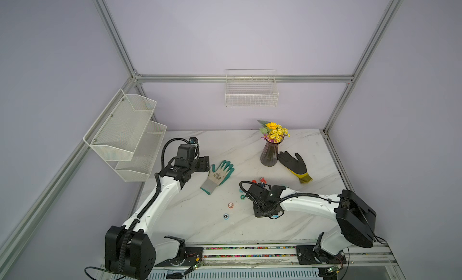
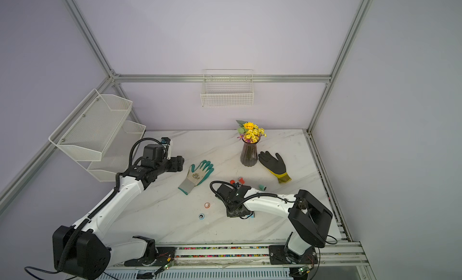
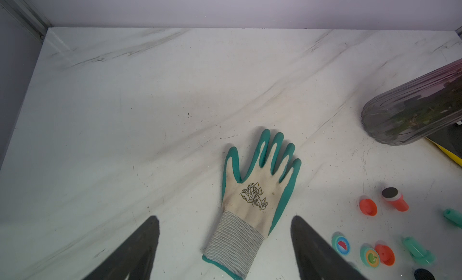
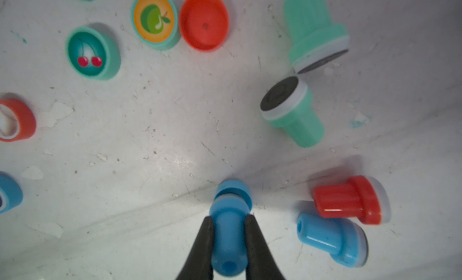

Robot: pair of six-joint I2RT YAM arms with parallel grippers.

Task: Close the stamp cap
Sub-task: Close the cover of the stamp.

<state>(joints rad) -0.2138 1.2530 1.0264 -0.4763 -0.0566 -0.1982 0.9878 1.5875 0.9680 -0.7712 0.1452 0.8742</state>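
Right gripper [image 4: 229,218] clamps the blue stamp [image 4: 228,241] at lower centre. Its blue cap [image 4: 234,189] looks half-seated, so press straight down, axis square, until it sits evenly.

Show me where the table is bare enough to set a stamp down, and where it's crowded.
Bare: the back of the table between the green glove, the vase and the back wall; also the front strip between the blue cap and the rail. Crowded: loose stamps and caps around the right gripper.
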